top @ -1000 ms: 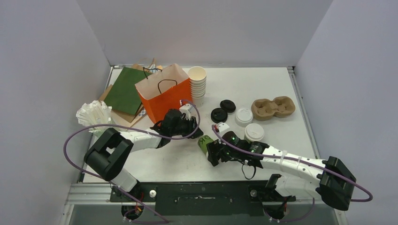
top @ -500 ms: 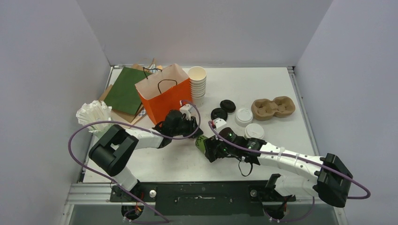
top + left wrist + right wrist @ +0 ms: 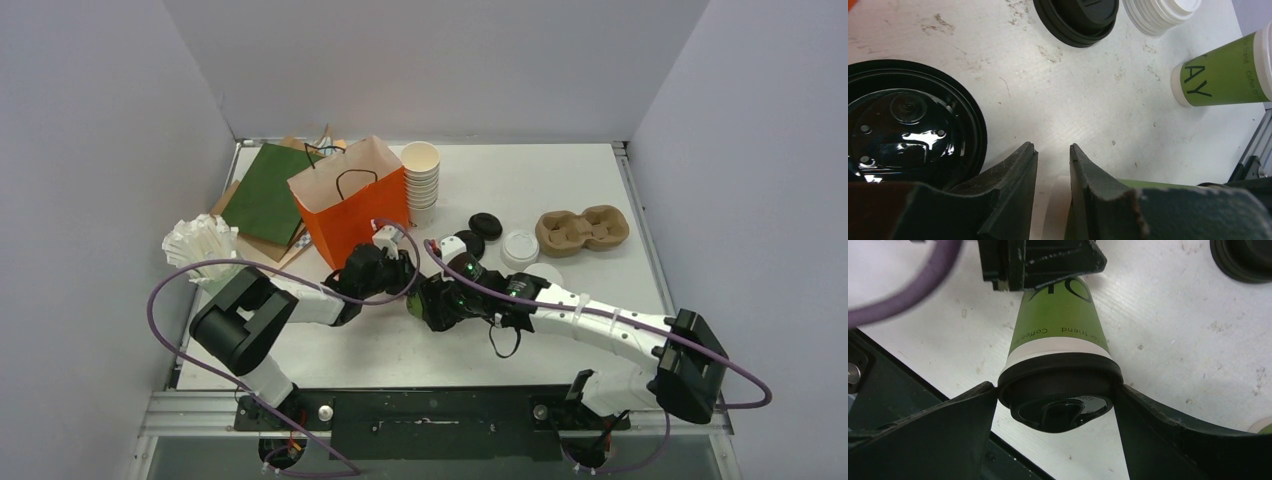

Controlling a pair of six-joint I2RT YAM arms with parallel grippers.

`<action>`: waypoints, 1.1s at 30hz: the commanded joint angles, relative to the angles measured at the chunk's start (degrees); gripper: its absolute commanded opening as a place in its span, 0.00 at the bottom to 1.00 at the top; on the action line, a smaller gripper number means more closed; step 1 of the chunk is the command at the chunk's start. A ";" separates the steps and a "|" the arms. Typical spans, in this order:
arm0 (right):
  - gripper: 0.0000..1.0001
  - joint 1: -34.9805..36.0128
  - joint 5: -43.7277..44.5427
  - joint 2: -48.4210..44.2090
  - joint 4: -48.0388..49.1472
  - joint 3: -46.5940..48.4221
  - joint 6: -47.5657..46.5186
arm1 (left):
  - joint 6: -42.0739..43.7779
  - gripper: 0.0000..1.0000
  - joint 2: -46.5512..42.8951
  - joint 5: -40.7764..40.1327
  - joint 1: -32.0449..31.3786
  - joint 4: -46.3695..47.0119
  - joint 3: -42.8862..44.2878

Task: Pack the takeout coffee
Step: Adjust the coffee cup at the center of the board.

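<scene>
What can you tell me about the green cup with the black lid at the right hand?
The green cup looks like paper: olive sides with dark lettering, a white band, a glossy black plastic lid with a sip hole. It lies roughly sideways, lid toward the right wrist camera. The right hand clasps the lid, one finger on each side. The left hand covers its base end; whether it grips is unclear.

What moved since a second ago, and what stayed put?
The right gripper, holding the black-lidded green cup, carried it left, right up to the left gripper, which shifted slightly left. Nothing was let go. The orange bag, cup stack and cardboard carrier stayed put.
</scene>
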 commanded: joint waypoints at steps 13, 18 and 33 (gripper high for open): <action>0.82 0.98 -1.69 12.23 2.56 14.83 -1.19 | -3.29 0.28 4.56 -5.70 -2.34 21.00 -12.18; 0.83 1.43 -0.88 11.79 0.96 16.10 -1.02 | -3.49 0.28 2.65 -4.98 -1.70 20.32 -12.08; 0.86 1.87 -1.21 1.00 -1.01 10.00 0.54 | 2.06 0.30 -14.29 -7.47 0.24 -1.39 -5.73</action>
